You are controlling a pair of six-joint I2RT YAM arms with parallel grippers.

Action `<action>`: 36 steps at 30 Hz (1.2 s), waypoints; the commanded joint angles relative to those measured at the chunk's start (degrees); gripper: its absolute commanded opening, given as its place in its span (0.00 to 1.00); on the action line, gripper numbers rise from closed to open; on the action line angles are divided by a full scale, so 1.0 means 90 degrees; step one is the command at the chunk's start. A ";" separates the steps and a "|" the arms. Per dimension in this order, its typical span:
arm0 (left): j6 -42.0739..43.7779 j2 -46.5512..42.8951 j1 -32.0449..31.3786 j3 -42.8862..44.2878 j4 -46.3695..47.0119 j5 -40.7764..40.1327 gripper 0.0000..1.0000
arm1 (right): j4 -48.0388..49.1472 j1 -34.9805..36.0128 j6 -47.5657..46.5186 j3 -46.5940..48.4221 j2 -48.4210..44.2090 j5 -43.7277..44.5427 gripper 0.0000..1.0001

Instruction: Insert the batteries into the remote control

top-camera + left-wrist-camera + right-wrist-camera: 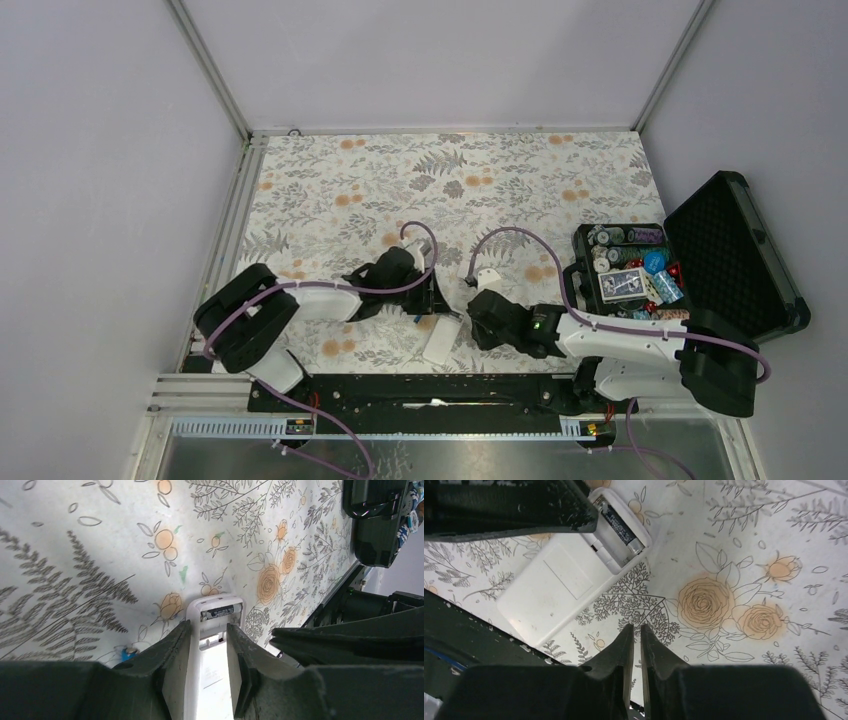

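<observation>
**Battery loading under way: one cell seated, compartment open.**

The jaws of the left gripper (209, 630) stand parted on either side of the remote control (214, 670); whether its sides are pressed cannot be told. The jaws of the right gripper (637, 630) are parted by a thin slit, empty, above the tabletop (744, 525) near the remote. One of the batteries (620, 526) is seated in the open compartment; the neighbouring slot appears vacant, so a second cell is judged necessary, laid lengthwise and pressed in. The left wrist and top views show a small blue object (129, 653), possibly that cell. The top and left wrist views show the case (735, 250).
</observation>
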 commanded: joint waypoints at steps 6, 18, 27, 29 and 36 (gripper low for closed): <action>0.0091 0.0891 -0.0498 0.1014 0.0004 0.0181 0.34 | 0.0533 0.0027 0.0230 -0.0558 -0.0350 -0.0606 0.16; 0.0118 0.1378 -0.1117 0.1521 -0.0022 0.0404 0.34 | -0.0218 0.0028 0.0098 -0.0464 -0.1323 -0.0184 0.18; 0.0429 0.0597 -0.1347 0.1337 -0.0612 -0.0223 0.34 | -0.0656 0.0033 0.0128 -0.0311 -0.1818 0.0284 0.18; 0.0523 0.0278 -0.1347 0.1258 -0.0840 -0.0528 0.34 | -0.0656 0.0028 0.0134 -0.0290 -0.1842 0.0300 0.18; 0.0716 -0.0999 -0.1347 0.0917 -0.1539 -0.1454 0.36 | -0.0650 0.0027 0.0121 -0.0174 -0.1542 0.0454 0.18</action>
